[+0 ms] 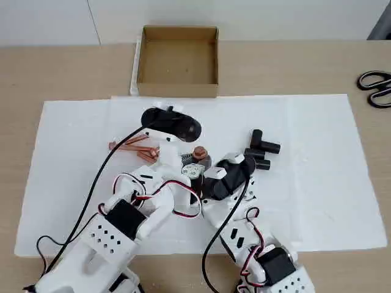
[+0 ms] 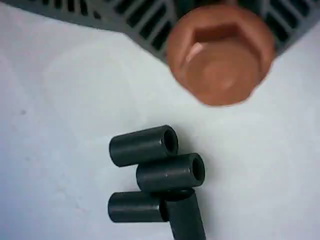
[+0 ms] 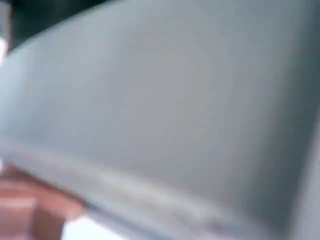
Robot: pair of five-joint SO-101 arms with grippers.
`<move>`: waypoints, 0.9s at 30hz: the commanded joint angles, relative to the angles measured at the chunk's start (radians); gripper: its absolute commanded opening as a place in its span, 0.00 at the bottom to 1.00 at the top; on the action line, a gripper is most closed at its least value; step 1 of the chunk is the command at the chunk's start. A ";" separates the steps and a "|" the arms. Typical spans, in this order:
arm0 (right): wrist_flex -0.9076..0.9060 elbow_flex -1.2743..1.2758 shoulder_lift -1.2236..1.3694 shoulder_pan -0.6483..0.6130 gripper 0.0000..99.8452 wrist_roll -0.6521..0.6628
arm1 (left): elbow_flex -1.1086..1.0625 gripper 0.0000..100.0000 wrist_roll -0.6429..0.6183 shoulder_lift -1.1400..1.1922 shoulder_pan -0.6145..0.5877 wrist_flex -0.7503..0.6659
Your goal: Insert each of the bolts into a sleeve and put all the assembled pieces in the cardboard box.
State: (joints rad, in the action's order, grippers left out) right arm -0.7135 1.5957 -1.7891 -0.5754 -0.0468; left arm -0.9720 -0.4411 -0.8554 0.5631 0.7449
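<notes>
A copper bolt (image 1: 200,152) is held off the white sheet at the middle of the table, with my left gripper (image 1: 197,162) shut on it. In the left wrist view its hex head (image 2: 220,55) lies against a grey slotted finger (image 2: 125,15). Several black sleeves (image 2: 157,175) lie in a cluster beyond it, to the right of both arms (image 1: 263,149). My right arm (image 1: 227,176) sits close against the bolt from the right. A bit of copper (image 3: 30,210) shows beside a blurred grey surface in the right wrist view. The cardboard box (image 1: 177,90) stands open at the back.
Several loose copper bolts (image 1: 137,146) lie left of the grippers. A white sheet (image 1: 317,183) covers the work area. Scissors (image 1: 376,85) rest at the far right edge of the table. A black cable (image 1: 98,183) trails over the sheet on the left.
</notes>
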 commanded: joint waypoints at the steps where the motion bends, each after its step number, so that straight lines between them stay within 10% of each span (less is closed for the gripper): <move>1: 0.008 -0.012 -0.016 0.002 0.00 0.000 | 0.004 0.00 0.035 -0.011 -0.005 0.009; 17: 0.008 -0.012 -0.016 0.002 0.00 0.000 | -0.036 0.01 0.035 -0.018 -0.003 0.009; 27: 0.007 -0.011 -0.016 0.004 0.00 0.000 | -0.038 0.23 0.032 -0.020 -0.003 0.015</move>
State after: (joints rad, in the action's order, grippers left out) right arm -0.7135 1.5942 -1.7891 -0.5738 -0.0453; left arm -1.0165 -0.4181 -0.8631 0.5539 0.7557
